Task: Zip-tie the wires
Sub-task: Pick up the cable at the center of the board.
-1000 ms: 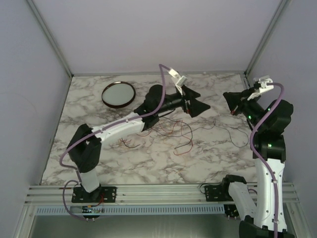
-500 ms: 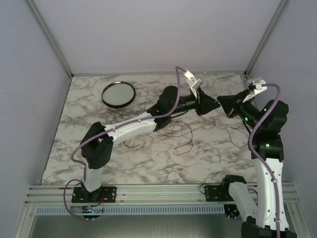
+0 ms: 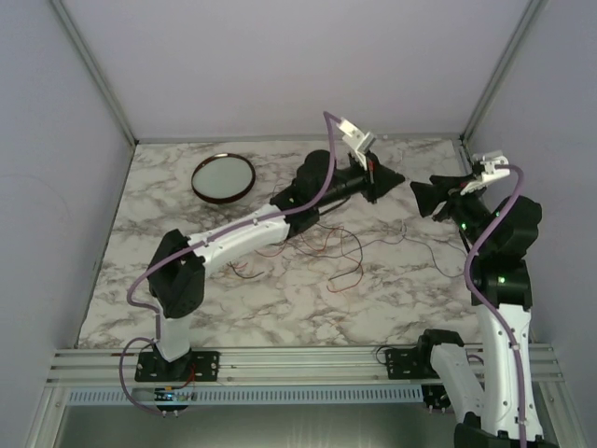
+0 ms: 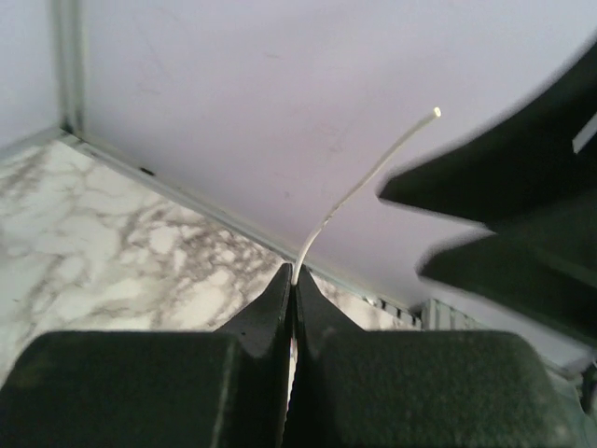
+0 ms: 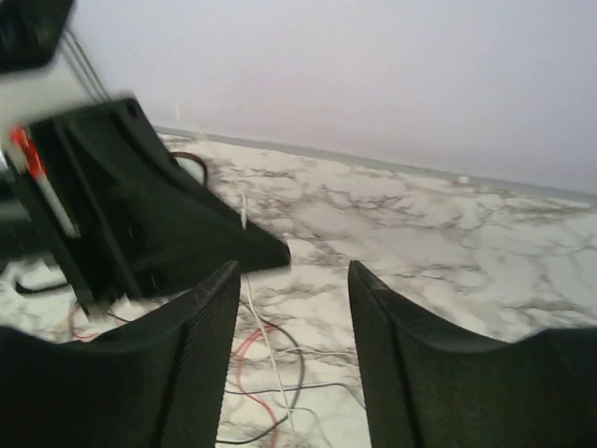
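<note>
The wires (image 3: 340,245), dark red and black, lie in a loose tangle on the marble table (image 3: 261,308) about mid-table. Their spread runs mostly left to right, just near of the left arm's wrist. Raised above them, the left gripper (image 3: 399,177) is clamped tight on a thin white zip tie (image 4: 359,191) that juts past its fingertips in a slight curve, pointing right; the right gripper (image 3: 417,196) faces it from the right, just apart, its jaws parted with nothing between them.
</note>
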{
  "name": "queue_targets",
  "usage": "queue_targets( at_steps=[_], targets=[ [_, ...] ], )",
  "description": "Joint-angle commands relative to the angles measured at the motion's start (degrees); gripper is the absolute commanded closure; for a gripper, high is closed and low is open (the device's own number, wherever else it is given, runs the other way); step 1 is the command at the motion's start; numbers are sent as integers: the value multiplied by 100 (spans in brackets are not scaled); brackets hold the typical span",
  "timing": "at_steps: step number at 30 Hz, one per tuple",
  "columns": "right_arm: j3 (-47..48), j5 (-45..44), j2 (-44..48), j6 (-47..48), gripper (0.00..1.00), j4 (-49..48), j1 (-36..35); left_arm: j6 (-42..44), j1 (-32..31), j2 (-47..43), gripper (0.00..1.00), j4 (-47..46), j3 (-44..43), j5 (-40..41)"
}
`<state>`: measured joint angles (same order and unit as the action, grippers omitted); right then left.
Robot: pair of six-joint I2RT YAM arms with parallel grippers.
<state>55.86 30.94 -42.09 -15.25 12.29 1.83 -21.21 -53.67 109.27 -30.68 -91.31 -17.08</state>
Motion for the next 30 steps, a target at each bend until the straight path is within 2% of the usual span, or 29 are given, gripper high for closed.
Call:
queue_targets(
  at_steps=[1, 7, 9, 13, 20, 26, 30],
  targets=[
    [-392, -125, 514, 430, 45, -553, -43, 106, 218, -410, 100, 838, -965, 481],
    [-1661, 91, 1129, 515, 32, -1726, -42, 324, 234, -380, 100, 1899, -2007, 881],
    [-1888, 61, 1219, 723, 31, -1815, -44, 401, 242, -389, 100, 2112, -2250, 1023],
    [-2303, -42, 1158, 844, 23, -1888, -44, 439, 261, -299, 100, 2424, -2750, 1097],
    [-3146, -144, 554, 46, 21, -2920, -58, 294, 260, -148, 100, 2424, -3058, 1023],
    [-3465, -105, -225, -270, 20, -3295, -235, 321, 261, -187, 100, 2452, -3131, 1089],
    [-3968, -293, -619, -991, 21, -4324, -458, 294, 260, -179, 100, 2459, -3171, 1101]
  ],
)
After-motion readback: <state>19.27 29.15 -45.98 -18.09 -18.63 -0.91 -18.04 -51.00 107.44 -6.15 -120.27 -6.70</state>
